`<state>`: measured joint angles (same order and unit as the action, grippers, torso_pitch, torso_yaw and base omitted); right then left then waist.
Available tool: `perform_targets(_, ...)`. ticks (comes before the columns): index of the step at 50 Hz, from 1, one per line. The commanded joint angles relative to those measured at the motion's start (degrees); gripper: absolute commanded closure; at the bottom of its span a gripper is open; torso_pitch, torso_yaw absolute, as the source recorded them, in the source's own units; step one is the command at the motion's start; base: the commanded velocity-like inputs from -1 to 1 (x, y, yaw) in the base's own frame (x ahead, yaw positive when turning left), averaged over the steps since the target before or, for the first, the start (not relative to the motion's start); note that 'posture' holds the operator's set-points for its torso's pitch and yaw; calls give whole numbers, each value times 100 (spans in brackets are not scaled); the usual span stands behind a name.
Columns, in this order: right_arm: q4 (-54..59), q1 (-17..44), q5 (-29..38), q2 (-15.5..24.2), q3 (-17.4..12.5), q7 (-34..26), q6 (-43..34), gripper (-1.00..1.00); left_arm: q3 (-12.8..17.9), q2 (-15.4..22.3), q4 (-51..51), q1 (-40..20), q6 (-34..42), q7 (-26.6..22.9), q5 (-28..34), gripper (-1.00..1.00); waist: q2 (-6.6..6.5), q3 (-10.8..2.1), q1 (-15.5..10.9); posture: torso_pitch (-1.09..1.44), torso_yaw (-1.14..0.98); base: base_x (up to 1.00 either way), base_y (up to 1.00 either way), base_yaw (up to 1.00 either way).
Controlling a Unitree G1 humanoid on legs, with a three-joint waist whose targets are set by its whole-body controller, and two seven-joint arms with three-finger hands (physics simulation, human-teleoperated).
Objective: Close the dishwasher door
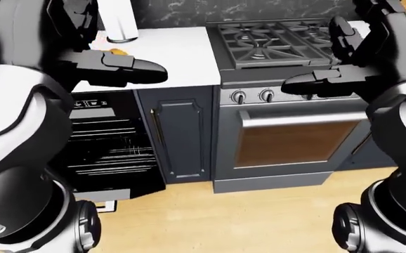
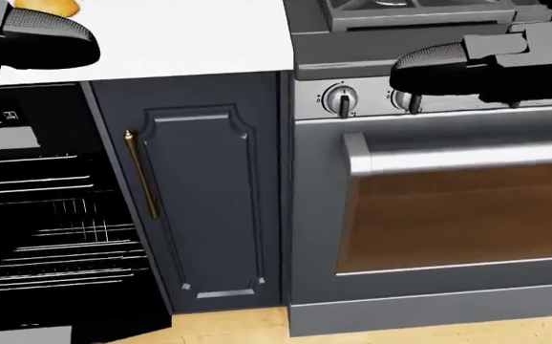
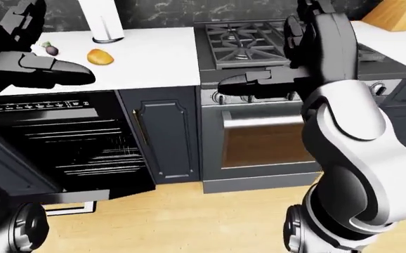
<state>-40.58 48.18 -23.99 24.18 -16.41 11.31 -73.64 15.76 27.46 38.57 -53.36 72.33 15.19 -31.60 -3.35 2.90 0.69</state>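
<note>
The left hand [image 1: 129,69] was held out level, its dark fingers [image 3: 73,74] lying straight and pressed together in one flat blade, gripping nothing and hanging in the air over the edge of the white counter [image 3: 153,58]. Directly beneath that hand the dishwasher [image 3: 69,142] stood open, its wire racks [image 3: 90,153] showing in the dark cavity, and its door [image 3: 83,195] was dropped down toward the wooden floor [image 1: 224,216], well below the hand. Beside the hand on the counter lay an orange fruit [image 3: 100,56] and a small dark fruit [image 3: 49,49], with a white roll [image 3: 103,21] standing past them. The right hand [image 1: 315,84] was stretched out level too, fingers together and pointing toward the left hand, touching nothing. It hovered just by the stove knobs [image 2: 341,99], with the gas burners [image 1: 273,39] above it and the oven door [image 2: 458,208] and its steel handle [image 2: 467,154] below. Between the two hands stood a narrow dark cabinet [image 2: 205,201] with a brass handle [image 2: 140,175]. Both white forearms were bent in from the edges of the eye views.
</note>
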Motion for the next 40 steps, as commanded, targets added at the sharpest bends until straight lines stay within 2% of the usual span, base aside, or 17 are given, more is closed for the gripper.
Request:
perform_targets(1,-65,80,15,28,9,-16,146,-100,87,44,63,-114,-61,21,51,-100,-69,-238,18,0,0,30,0,0)
perform_targets(2,-65,77,17,24,8,-21,148,-100,94,44,67,-121,-50,19,48,-100,-4,-105,-44,0,0,30,0,0)
perform_targets(3,-67,87,19,22,6,-19,137,-100,96,44,61,-121,-56,15,53,-100,-102,-32,5,0,0,31,0,0)
perform_targets(10,-75,95,39,11,5,-36,122,-100,99,51,56,-130,-56,-3,67,-100,162,-62,-122,0,0,31,0,0)
perform_targets(13,-89,75,49,2,-1,-40,125,-100,87,44,59,-118,-67,-10,81,-100,368,-73,-177,0,0,31,0,0)
perform_targets(15,-102,68,52,-1,2,-41,119,-100,89,39,70,-125,-53,-8,82,-100,640,-161,-210,0,0,32,0,0)
perform_targets(16,-102,56,57,-5,3,-44,129,-100,88,36,77,-119,-49,-9,84,-100,618,-224,-223,0,0,30,0,0)
perform_targets(17,-99,41,65,-10,5,-47,143,-100,90,34,76,-110,-55,-13,90,-100,599,-81,-165,0,0,31,0,0)
perform_targets(18,-114,39,66,-10,6,-47,132,-100,99,32,84,-107,-49,-16,88,-100,698,-8,-204,0,0,32,0,0)
perform_targets(20,-122,54,67,-9,2,-48,111,-100,96,34,79,-91,-68,-25,98,-100,636,-76,-138,0,0,31,0,0)
perform_targets(26,-99,31,96,-24,17,-66,154,-100,112,41,64,-87,-85,-46,110,-100,373,-22,-61,0,0,31,0,0)
perform_targets(28,-105,49,100,-27,22,-63,132,-100,123,45,68,-90,-74,-48,106,-100,199,-63,-21,0,0,32,0,0)
perform_targets(30,-113,44,106,-28,19,-71,131,-100,149,50,86,-109,-38,-42,85,-100,-125,-189,3,0,0,31,0,0)
perform_targets(31,-109,20,118,-29,27,-78,150,-100,151,50,103,-85,-41,-40,82,-100,36,-135,-37,0,0,31,0,0)
perform_targets(33,-97,-3,140,-27,42,-93,180,-100,143,58,75,-61,-85,-51,94,-100,-84,-42,-36,0,0,31,0,0)
perform_targets(35,-108,24,148,-34,44,-92,151,-100,152,58,83,-80,-64,-41,81,-100,-11,-107,-76,0,0,32,0,0)
perform_targets(40,-78,-6,206,-59,91,-117,203,-100,157,63,71,-85,-69,-31,63,-100,190,-68,-136,0,0,31,0,0)
